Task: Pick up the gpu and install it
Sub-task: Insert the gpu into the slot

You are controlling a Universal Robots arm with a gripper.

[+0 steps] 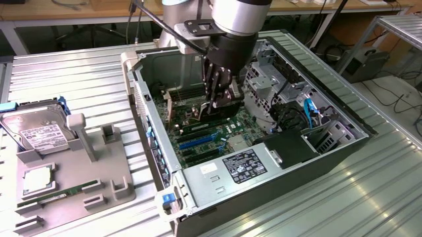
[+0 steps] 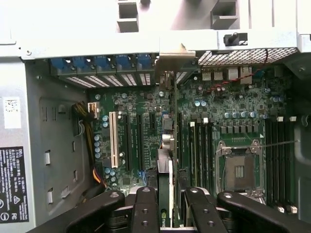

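The gpu (image 2: 166, 145) shows edge-on in the wrist view, a thin black card standing upright over the motherboard (image 2: 131, 145) inside the open computer case (image 1: 316, 148). Its silver end bracket (image 2: 170, 60) reaches the case's rear slot openings. My gripper (image 2: 167, 194) is shut on the card, black fingers (image 2: 146, 208) on either side of it. In the exterior view the gripper (image 1: 221, 101) reaches down into the case's middle, with the gpu (image 1: 197, 118) under it, just above the blue and black expansion slots (image 1: 197, 143).
Left of the case in the exterior view, a grey fixture tray (image 1: 99, 182) carries a silver hard drive (image 1: 36, 131), a processor (image 1: 39, 178) and a narrow memory stick (image 1: 56, 196). A labelled power supply (image 1: 244, 165) and a drive cage (image 1: 270, 84) crowd the case.
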